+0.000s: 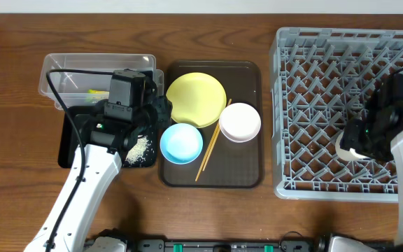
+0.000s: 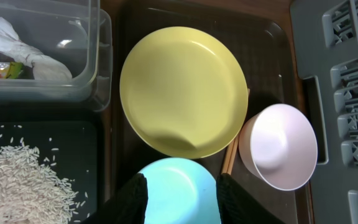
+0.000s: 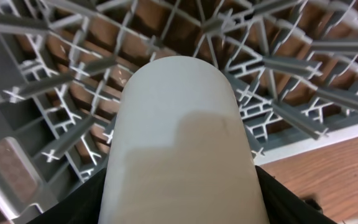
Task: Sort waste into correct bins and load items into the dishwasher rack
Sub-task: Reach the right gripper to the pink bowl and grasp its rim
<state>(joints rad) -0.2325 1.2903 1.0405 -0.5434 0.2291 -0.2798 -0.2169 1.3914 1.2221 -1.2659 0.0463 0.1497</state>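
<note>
My left gripper (image 2: 182,200) is open, its fingers hanging high above the table, by the yellow plate's left edge. The light-blue bowl (image 2: 176,179) rests on the brown serving tray (image 1: 252,178). Beside that bowl lie the yellow plate (image 2: 184,92), the white bowl (image 2: 281,146) and the chopsticks (image 1: 212,143). Rice (image 2: 17,180) is piled in the black tray (image 2: 61,134). White tissue (image 2: 17,46) and a wrapper (image 2: 8,70) lie in the clear tub (image 2: 101,62). My right gripper (image 3: 182,205) is shut on the pale cup (image 3: 179,124), held over the grey rack (image 1: 292,105) near its front edge.
The left arm covers much of the black tray and the tub's right end in the overhead view. The rack's front wall and bare wooden table show just beyond the cup in the right wrist view. The rack's lattice floor holds nothing else that I can see.
</note>
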